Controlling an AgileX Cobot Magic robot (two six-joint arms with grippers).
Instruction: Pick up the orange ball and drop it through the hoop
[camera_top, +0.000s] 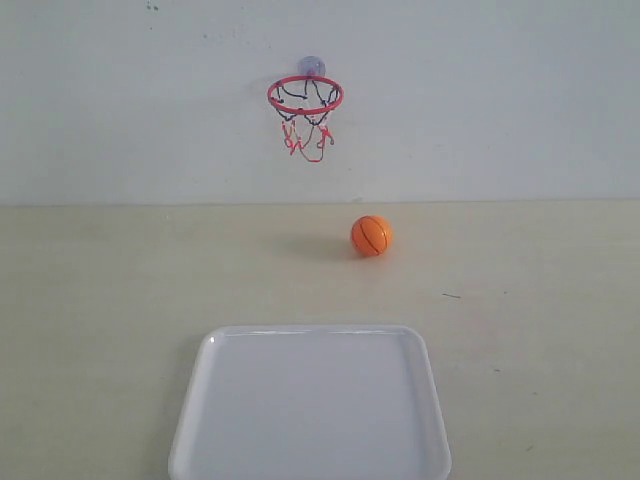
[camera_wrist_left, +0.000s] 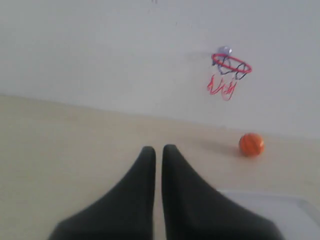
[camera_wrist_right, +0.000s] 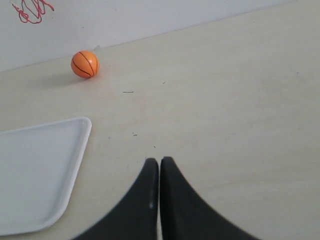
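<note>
The orange ball (camera_top: 371, 236) (camera_wrist_left: 251, 144) (camera_wrist_right: 84, 64) rests on the beige table near the back wall, a little right of centre. The hoop (camera_top: 305, 96) (camera_wrist_left: 231, 63), a red ring with black-and-red net on a bluish suction cup, sticks to the wall above and left of the ball; only its net's red strings (camera_wrist_right: 33, 10) show in the right wrist view. My left gripper (camera_wrist_left: 158, 148) is shut and empty, well short of the ball. My right gripper (camera_wrist_right: 159, 161) is shut and empty too, far from the ball. Neither arm appears in the exterior view.
A white tray (camera_top: 310, 405) (camera_wrist_right: 40, 172) (camera_wrist_left: 280, 200) lies empty at the table's front centre, between the grippers and the ball. The pale wall (camera_top: 500, 100) closes off the back of the table. Small dark specks (camera_top: 452, 295) mark the tabletop right of the tray.
</note>
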